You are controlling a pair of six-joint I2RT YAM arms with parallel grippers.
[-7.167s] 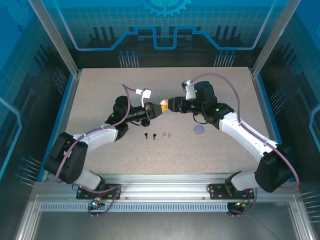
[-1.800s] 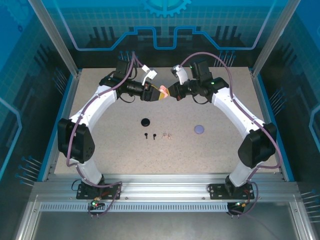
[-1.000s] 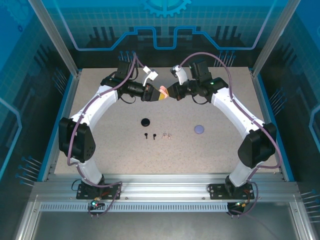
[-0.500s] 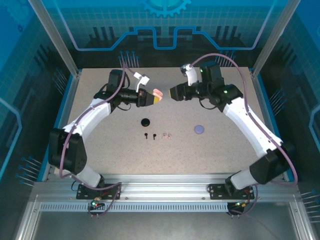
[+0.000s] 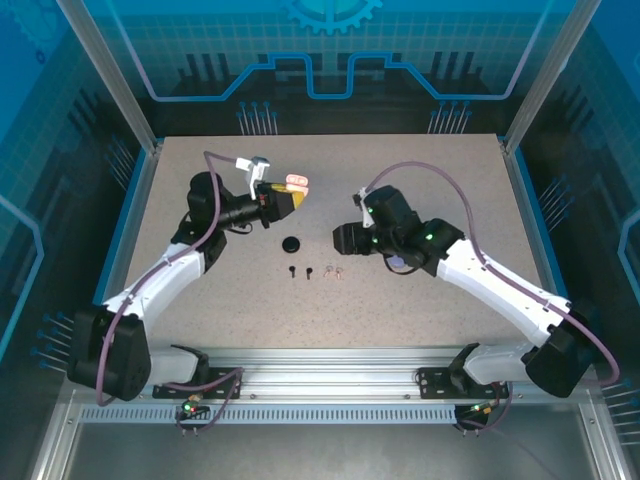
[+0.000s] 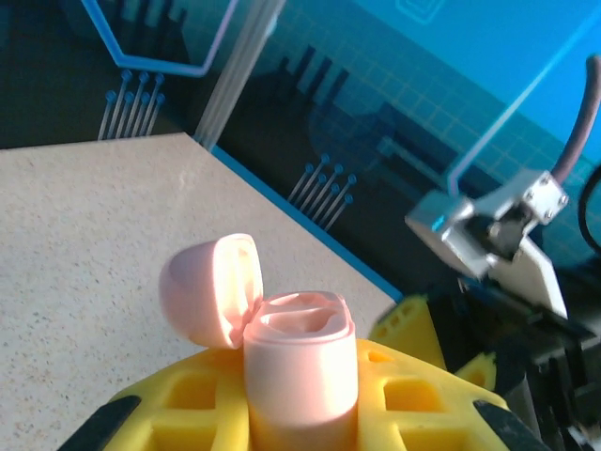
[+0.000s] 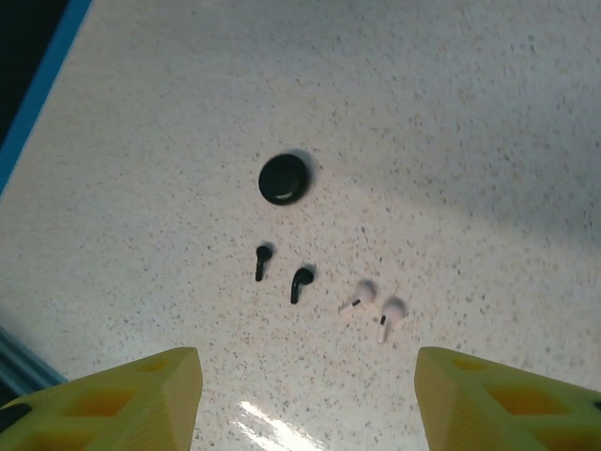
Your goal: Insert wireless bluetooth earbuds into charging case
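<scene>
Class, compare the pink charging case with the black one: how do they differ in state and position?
The pink case is flipped open; the black case looks shut. The pink case is clamped in the left gripper; the black case lies free on the table. Both are small and rounded.

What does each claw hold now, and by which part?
Left claw grips the pale pink round plastic charging case by its lower body, lid open. Right claw is open and empty.

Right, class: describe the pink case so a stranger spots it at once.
Over the speckled table, find the left gripper. It clamps the pink case; unlike the black case on the table, this one is raised, lid open.
</scene>
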